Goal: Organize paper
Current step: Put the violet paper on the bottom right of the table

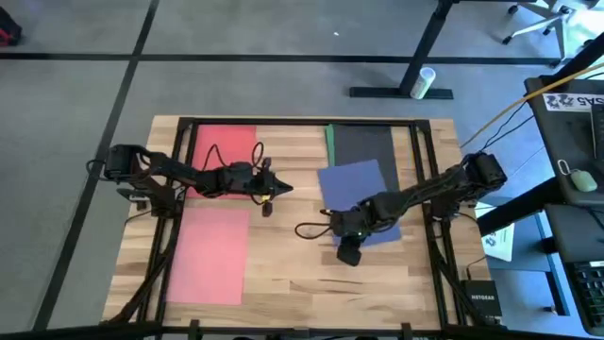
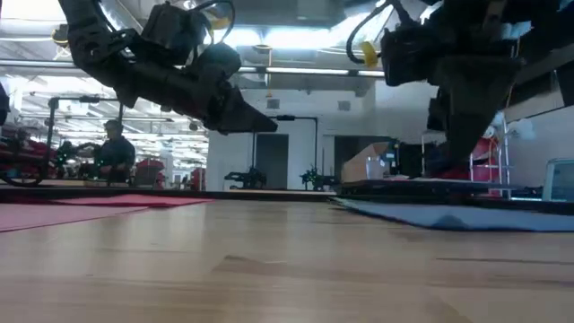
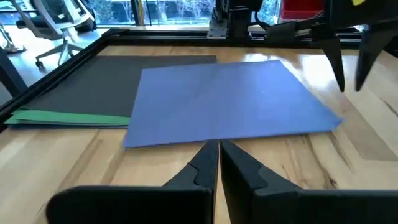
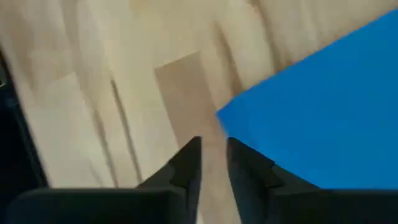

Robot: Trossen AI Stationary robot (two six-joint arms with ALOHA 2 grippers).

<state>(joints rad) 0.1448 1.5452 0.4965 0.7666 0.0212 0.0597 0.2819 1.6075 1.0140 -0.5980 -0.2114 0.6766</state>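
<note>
Everything here hangs on the blue sheet (image 1: 360,200), which is laid crooked on the right half of the table (image 1: 302,283), its long axis tilted off the tidy dark grey sheet (image 1: 366,144) and the green sheet (image 1: 330,142) peeking out along that one's edge. The right pincer (image 1: 348,253) is parked right at the blue sheet's near corner, just off the paper over bare wood, fingers drawn almost together with only a thin slit between them and nothing held. So that arm is judged much the nearer one, and the corner lies just beside its tips, on the side toward the table's far edge. The left pincer (image 1: 280,189) is hung over the middle of the table, closed and empty, pointed across at the blue sheet but well apart from it. The red sheet (image 1: 225,151) and pink sheet (image 1: 209,255) are lying flat on the left side, separately. A nudge to square the blue sheet up with the grey one is probably what's called for.
</note>
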